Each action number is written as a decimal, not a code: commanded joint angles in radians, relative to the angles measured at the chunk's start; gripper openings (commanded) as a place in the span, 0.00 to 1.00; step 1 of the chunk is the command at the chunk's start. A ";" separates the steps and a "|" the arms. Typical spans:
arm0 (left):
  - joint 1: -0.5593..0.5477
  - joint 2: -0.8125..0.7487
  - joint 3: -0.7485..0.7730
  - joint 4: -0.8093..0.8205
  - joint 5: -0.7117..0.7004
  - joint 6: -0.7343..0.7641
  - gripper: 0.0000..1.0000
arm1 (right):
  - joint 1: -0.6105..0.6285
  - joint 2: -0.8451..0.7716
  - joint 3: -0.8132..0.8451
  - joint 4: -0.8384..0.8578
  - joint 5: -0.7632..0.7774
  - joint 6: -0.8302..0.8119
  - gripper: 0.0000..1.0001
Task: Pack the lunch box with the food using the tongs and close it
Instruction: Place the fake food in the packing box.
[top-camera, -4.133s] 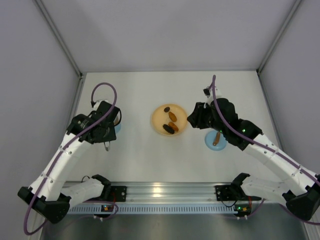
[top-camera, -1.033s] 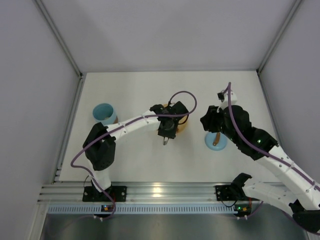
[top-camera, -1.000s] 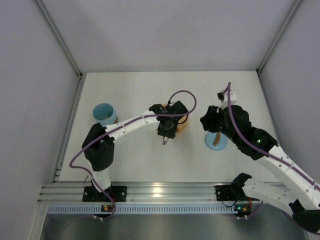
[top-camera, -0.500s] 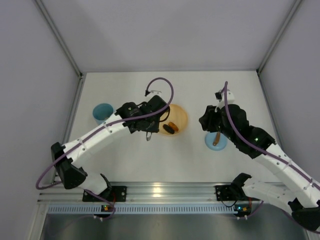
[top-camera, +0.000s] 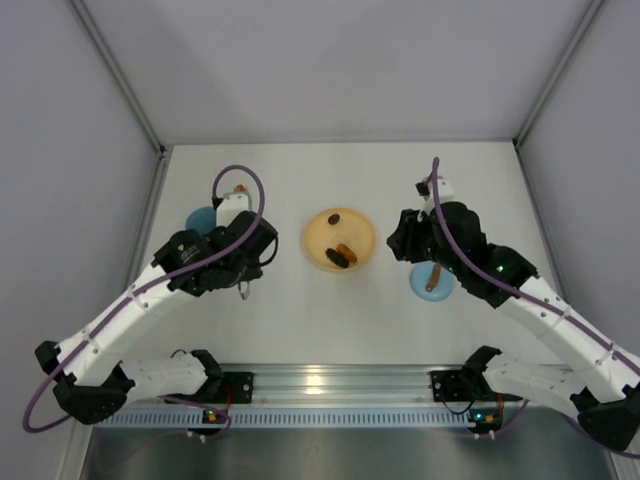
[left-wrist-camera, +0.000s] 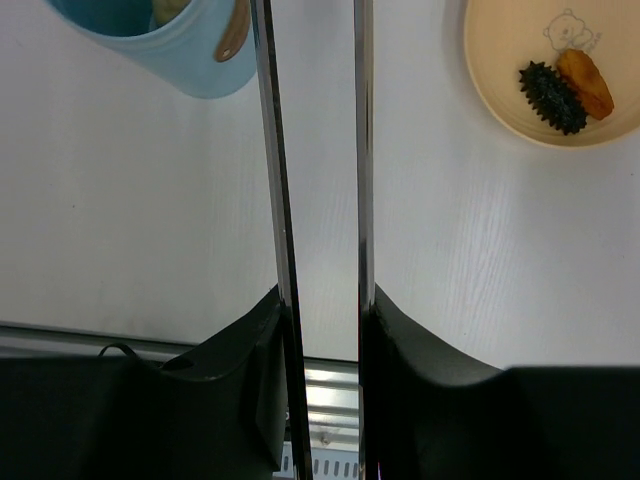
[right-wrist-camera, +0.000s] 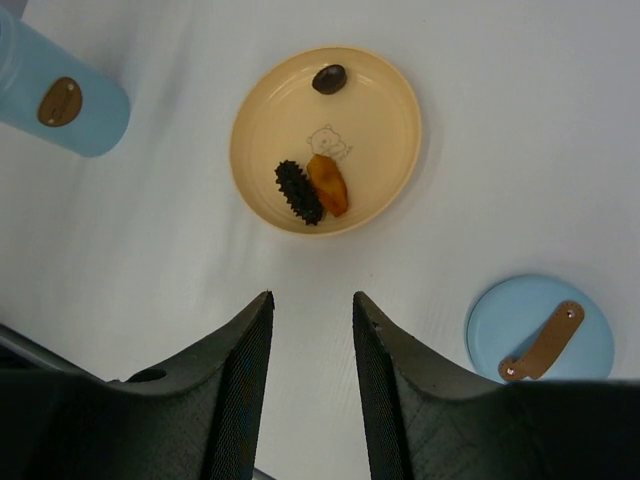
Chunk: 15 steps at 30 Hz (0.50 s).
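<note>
The orange plate (top-camera: 339, 240) held three food pieces (right-wrist-camera: 315, 188), probably the next pickup. The lunch box (top-camera: 200, 220) stood open well left of the plate. The lid (top-camera: 425, 288) lay just right of the plate, beside the right claw (right-wrist-camera: 312, 300), which was spread and empty. Left of the plate, the left claw (left-wrist-camera: 320, 300) pinched the tongs (left-wrist-camera: 362, 150). They pointed past the box's plate-side wall, tips holding an orange food piece.

no words, numbers or brand marks could be read anywhere. the orange plate (right-wrist-camera: 385, 110) carried only a small outline drawing of a bear (right-wrist-camera: 328, 141) near its middle, with no lettering. the brown tab (right-wrist-camera: 540, 342) on the blue lid (right-wrist-camera: 500, 320), right of the plate, looked blank.
</note>
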 joint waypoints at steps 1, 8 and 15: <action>0.024 -0.068 -0.020 -0.181 -0.060 -0.051 0.32 | -0.002 0.013 0.055 0.071 -0.041 0.001 0.37; 0.093 -0.143 -0.110 -0.179 -0.015 -0.045 0.33 | -0.002 0.042 0.065 0.085 -0.067 0.003 0.36; 0.151 -0.170 -0.161 -0.179 0.009 -0.021 0.34 | 0.000 0.049 0.052 0.100 -0.079 0.006 0.36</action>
